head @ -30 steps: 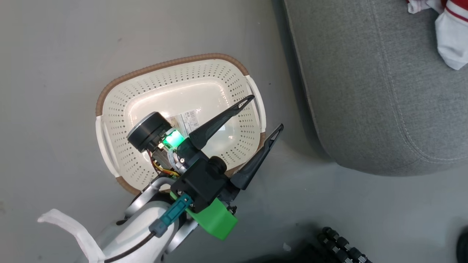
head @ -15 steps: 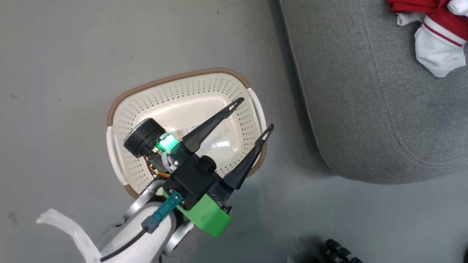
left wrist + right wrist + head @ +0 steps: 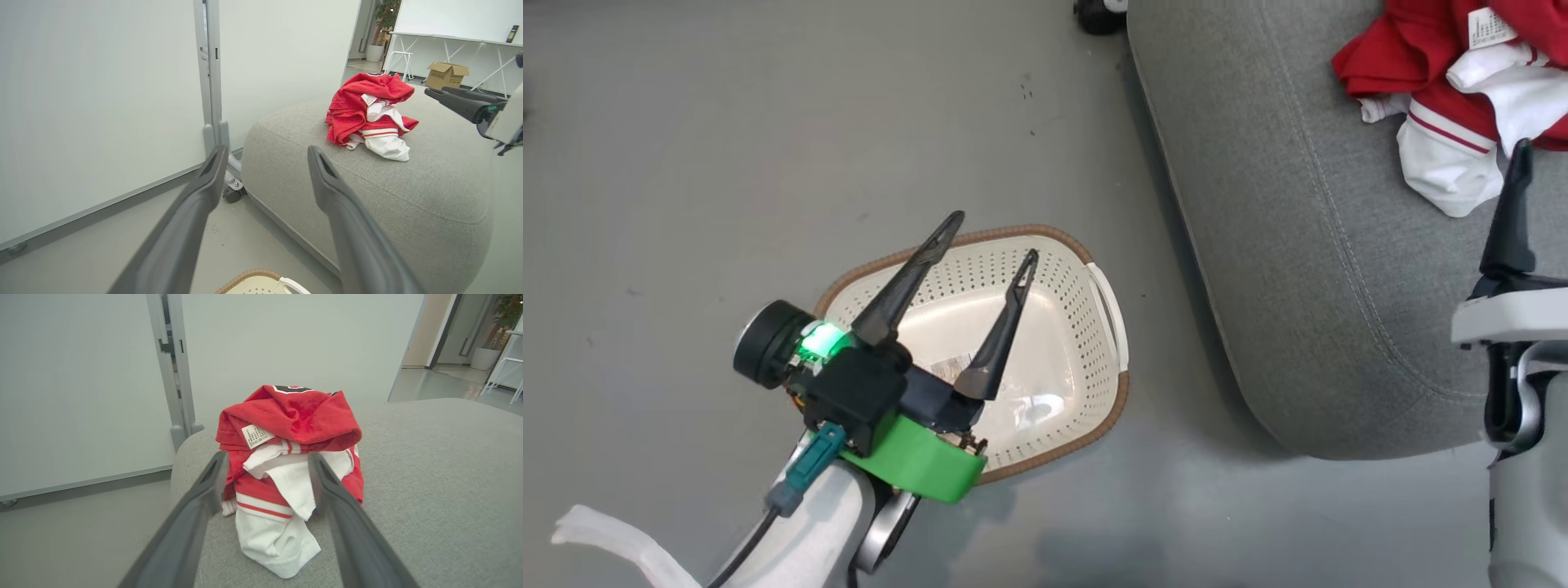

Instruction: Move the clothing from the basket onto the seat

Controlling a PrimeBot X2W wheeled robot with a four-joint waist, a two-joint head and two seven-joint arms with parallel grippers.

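The clothing (image 3: 286, 457), a crumpled red and white pile, lies on the grey seat (image 3: 429, 477) and also shows in the head view as clothing (image 3: 1437, 82). My right gripper (image 3: 266, 457) is open, its tips level with the near side of the pile, nothing between them. One of its fingers (image 3: 1509, 220) rises over the seat (image 3: 1298, 245). The cream basket (image 3: 1086, 327) stands on the floor left of the seat, with only a label sticker inside. My left gripper (image 3: 993, 237) hangs open above it, holding nothing.
A white partition with a grey post on castors (image 3: 212, 81) stands just behind the seat's far end. One castor (image 3: 1098, 12) sits by the seat's corner. A cardboard box (image 3: 445, 73) and white tables are far behind. Grey floor surrounds the basket.
The head camera has shifted, bringing more of the clothing and a right gripper finger into the picture. Relative to the basket, my left gripper has swung from the right rim towards the far rim.
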